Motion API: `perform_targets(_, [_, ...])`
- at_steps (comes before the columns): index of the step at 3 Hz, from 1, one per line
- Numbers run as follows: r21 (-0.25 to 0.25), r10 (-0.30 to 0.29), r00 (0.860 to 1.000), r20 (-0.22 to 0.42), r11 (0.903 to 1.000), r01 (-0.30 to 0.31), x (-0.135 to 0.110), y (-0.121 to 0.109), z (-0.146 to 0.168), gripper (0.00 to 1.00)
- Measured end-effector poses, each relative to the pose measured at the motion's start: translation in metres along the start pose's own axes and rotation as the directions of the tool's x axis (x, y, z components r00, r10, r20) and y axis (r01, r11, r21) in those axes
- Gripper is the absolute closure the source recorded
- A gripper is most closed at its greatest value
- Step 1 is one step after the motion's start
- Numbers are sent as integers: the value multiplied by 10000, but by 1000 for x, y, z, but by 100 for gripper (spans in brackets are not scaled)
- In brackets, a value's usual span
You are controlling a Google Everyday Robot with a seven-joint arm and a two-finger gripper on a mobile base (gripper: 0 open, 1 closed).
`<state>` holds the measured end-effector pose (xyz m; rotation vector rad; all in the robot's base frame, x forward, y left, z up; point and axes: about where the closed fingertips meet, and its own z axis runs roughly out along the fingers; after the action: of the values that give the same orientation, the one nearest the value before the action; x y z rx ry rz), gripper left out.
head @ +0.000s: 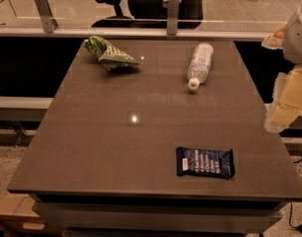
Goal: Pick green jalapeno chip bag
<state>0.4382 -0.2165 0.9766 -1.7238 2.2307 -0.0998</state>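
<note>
The green jalapeno chip bag point(109, 54) is a wrinkly green foil bag with pale patches. It lies at the far left of the dark brown table point(101, 132). My gripper point(285, 105) shows as a pale, blurred shape at the right edge of the view, beside the table's right side. It is far to the right of the bag, nothing shows in it, and part of it is cut off by the frame edge.
A clear plastic bottle point(200, 64) lies on its side at the far right of the table, cap toward me. A flat dark blue packet point(205, 162) with white print lies near the front right. A glass partition and an office chair point(141, 4) stand behind the table.
</note>
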Motion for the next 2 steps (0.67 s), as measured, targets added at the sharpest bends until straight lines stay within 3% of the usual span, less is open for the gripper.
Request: perform_targets(2, [82, -119, 9999, 100, 9999, 118, -1, -11, -6, 0])
